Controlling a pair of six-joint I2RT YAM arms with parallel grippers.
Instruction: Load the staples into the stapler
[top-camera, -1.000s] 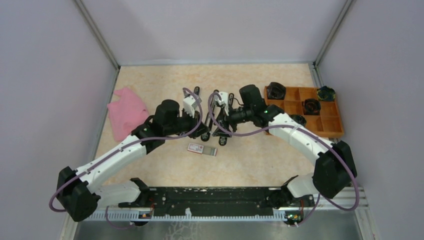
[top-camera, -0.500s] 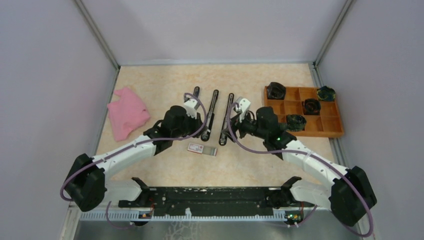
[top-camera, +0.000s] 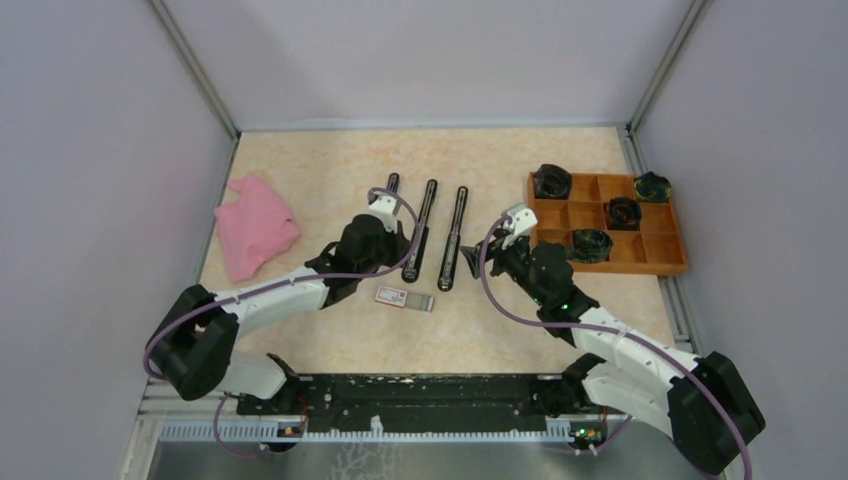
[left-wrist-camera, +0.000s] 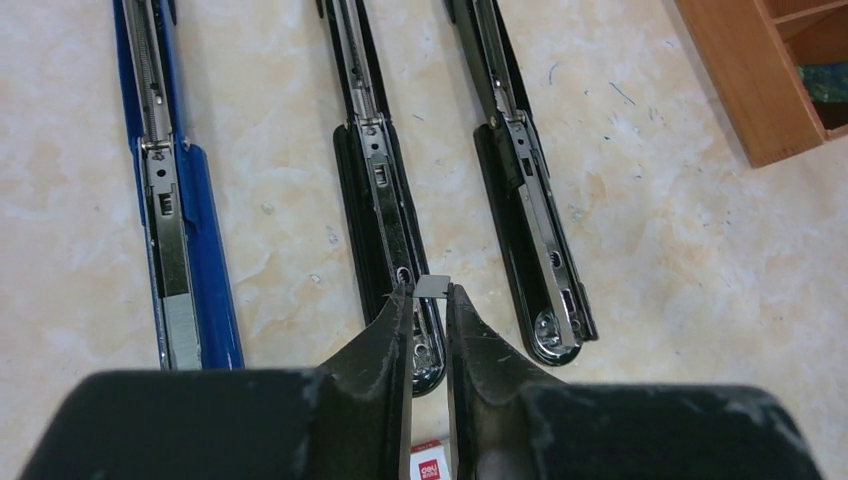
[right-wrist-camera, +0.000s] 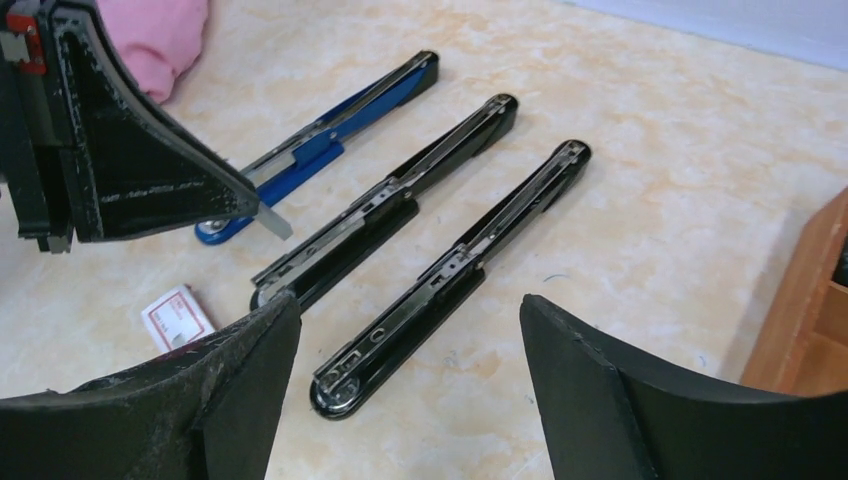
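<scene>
Staple strip (left-wrist-camera: 433, 287) pinched in left gripper (left-wrist-camera: 428, 294) above middle black stapler (left-wrist-camera: 372, 170), right gripper (right-wrist-camera: 408, 303) jaws apart, arm low

A wooden tray (top-camera: 655, 268) divided into compartments sits on the marbled beige counter (top-camera: 500, 320). Four small dark round objects (top-camera: 551, 182) occupy separate compartments of the tray, two of them in its far corners. A crumpled pink cloth (top-camera: 255, 225) lies well to the tray's left, across the counter.

I see plain lavender-grey walls (top-camera: 420, 60) on three sides, metal corner posts (top-camera: 195, 65), and an evenly lit beige marbled surface (top-camera: 320, 165).
</scene>
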